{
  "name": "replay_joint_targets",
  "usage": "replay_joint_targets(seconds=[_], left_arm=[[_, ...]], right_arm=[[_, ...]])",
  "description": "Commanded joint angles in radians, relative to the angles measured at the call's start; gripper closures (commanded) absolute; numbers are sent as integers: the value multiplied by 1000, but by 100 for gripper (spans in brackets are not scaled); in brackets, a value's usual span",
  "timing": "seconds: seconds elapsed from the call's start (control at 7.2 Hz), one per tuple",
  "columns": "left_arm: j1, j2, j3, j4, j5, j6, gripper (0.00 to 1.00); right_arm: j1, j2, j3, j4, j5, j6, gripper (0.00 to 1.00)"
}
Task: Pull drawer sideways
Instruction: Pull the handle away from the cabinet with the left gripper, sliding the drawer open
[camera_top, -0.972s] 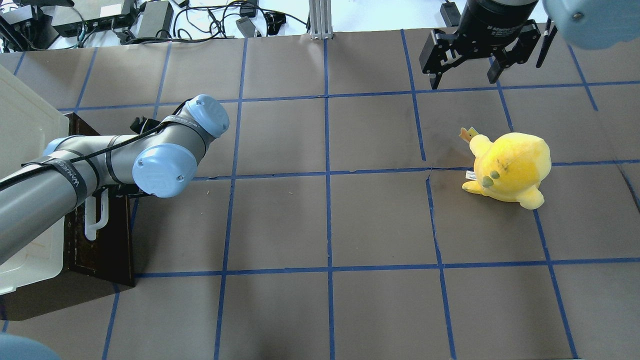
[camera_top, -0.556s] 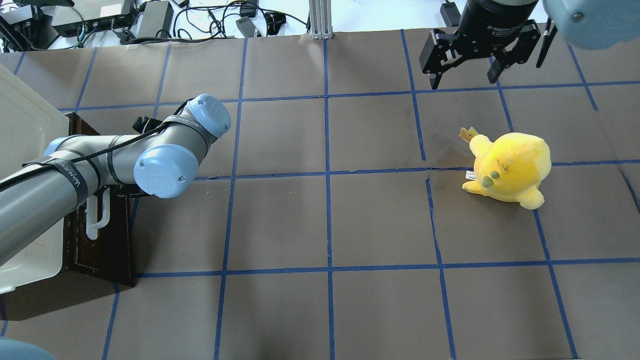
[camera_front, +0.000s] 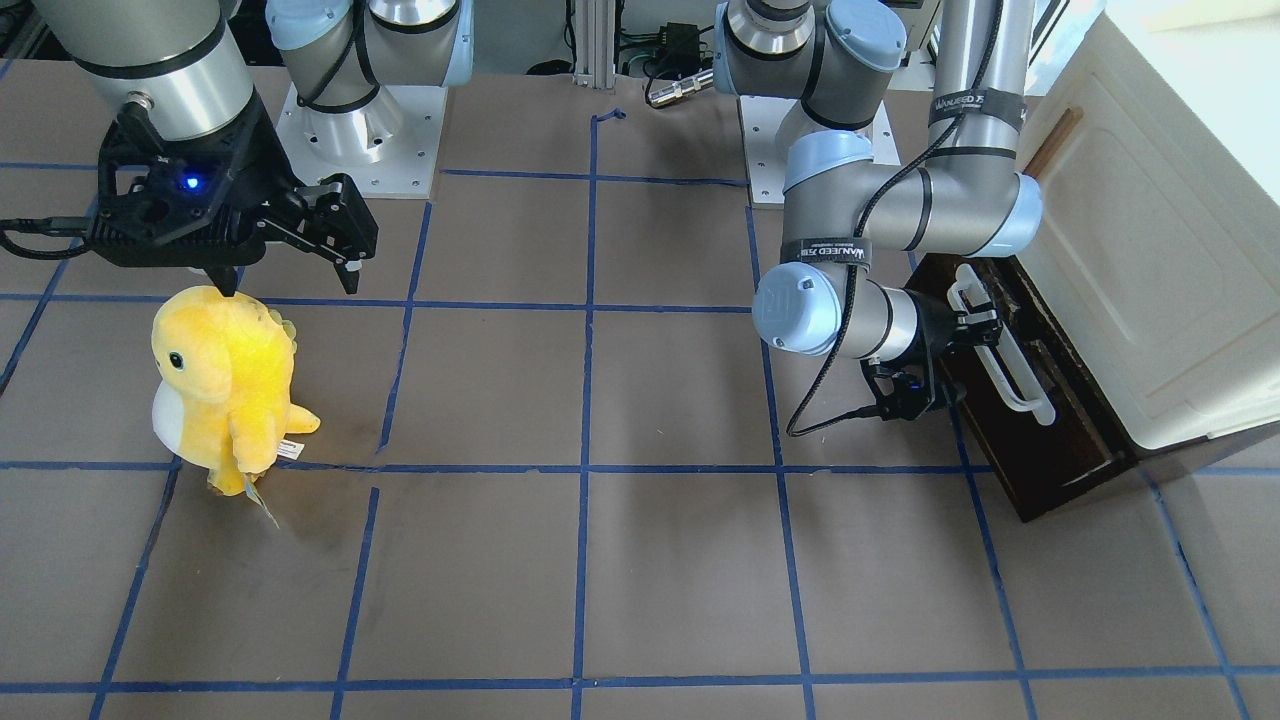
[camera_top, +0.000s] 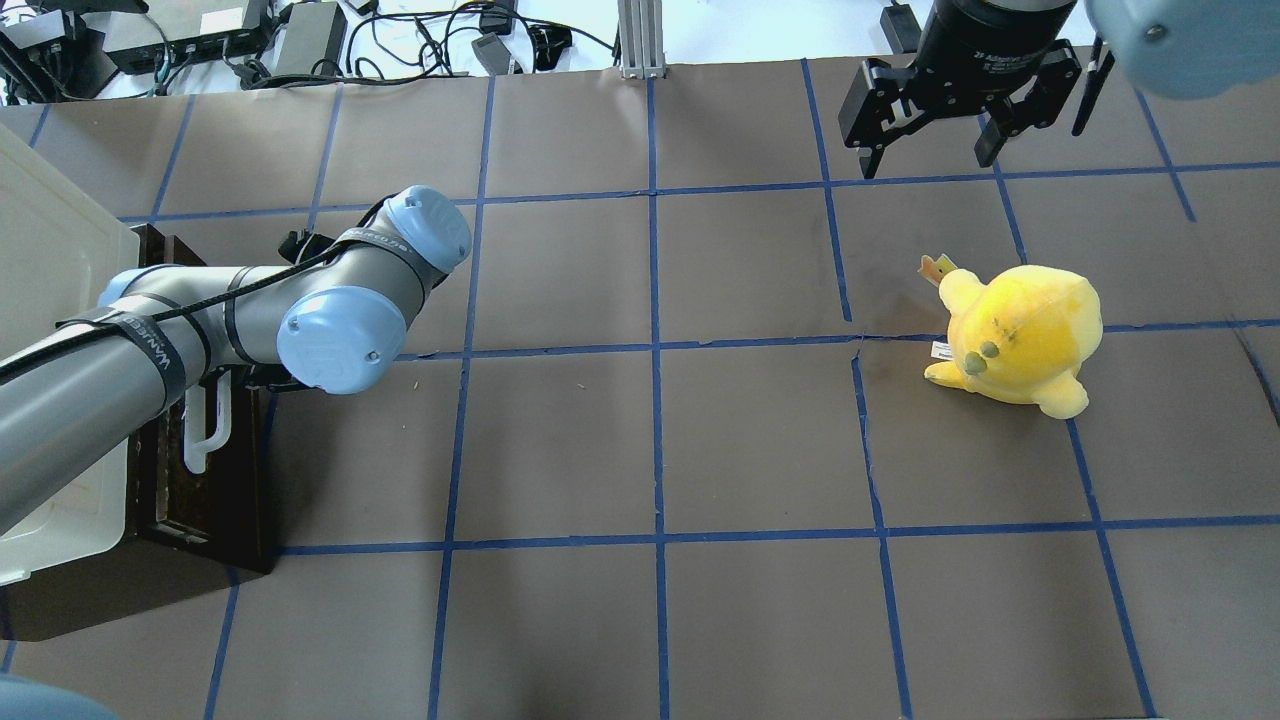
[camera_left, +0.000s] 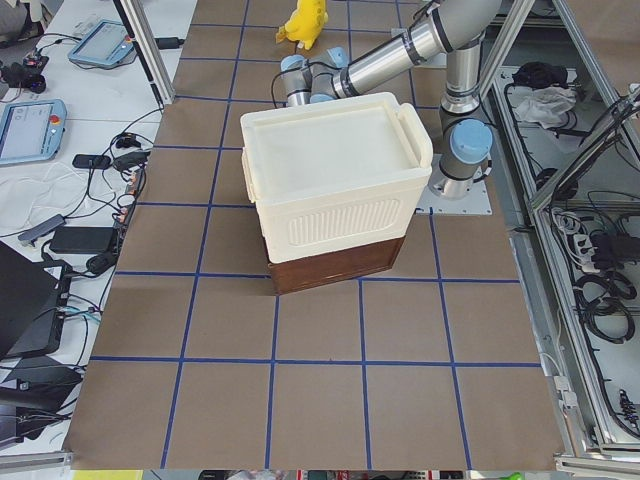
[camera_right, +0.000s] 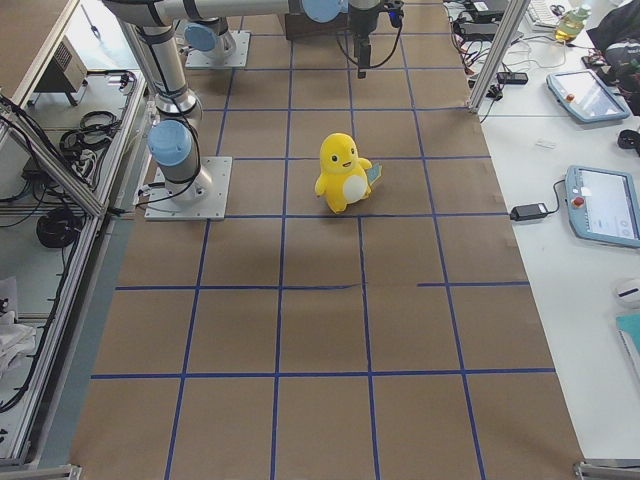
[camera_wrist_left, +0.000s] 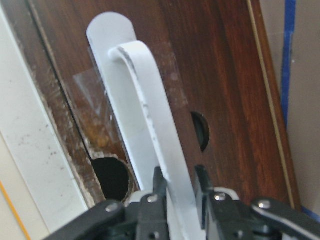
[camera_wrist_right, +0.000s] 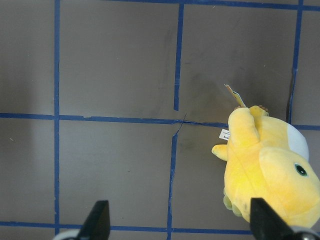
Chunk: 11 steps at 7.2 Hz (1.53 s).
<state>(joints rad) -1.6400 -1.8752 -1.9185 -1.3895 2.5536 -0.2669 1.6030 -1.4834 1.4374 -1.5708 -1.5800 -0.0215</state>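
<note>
Tally:
- two arms: left arm (camera_top: 90, 400), right arm (camera_front: 150, 60)
- two grippers, one per arm: left gripper (camera_wrist_left: 177, 192), right gripper (camera_top: 928, 158)
- one drawer (camera_top: 225, 500), bearing one handle (camera_front: 1008, 362)
- one cabinet (camera_left: 330, 190)
- one plush (camera_top: 1020, 335)
- one tabletop (camera_top: 560, 620)

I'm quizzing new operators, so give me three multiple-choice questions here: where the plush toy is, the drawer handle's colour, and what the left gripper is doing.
1. Where is the plush toy? A on a shelf; B on the table, near the right gripper; C in a bin.
2. What colour is the drawer handle? A black; B blue; C white.
3. The left gripper is: A shut on the handle; B open over the toy; C lying on the table.
Answers: B, it stands on the table's paper; C, the bar is white against dark wood; A, its fingers pinch the bar.
</note>
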Motion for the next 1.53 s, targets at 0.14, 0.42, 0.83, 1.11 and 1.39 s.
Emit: replay_joint_targets(seconds=[0.14, 0.42, 0.83, 1.11, 1.39], left_arm=[[-33, -8, 35, -6, -42, 2, 87], [-64, -10, 35, -8, -81, 0, 87], [-75, -10, 35, -12, -99, -2, 87], [-76, -7, 38, -8, -101, 0, 87], [-80, -7, 49, -11, -102, 0, 87]], right_arm=[[0, 0, 0, 0, 0, 0, 0], [0, 0, 0, 0, 0, 0, 0], [0, 0, 0, 0, 0, 0, 0], [0, 0, 0, 0, 0, 0, 0], [0, 0, 0, 0, 0, 0, 0]])
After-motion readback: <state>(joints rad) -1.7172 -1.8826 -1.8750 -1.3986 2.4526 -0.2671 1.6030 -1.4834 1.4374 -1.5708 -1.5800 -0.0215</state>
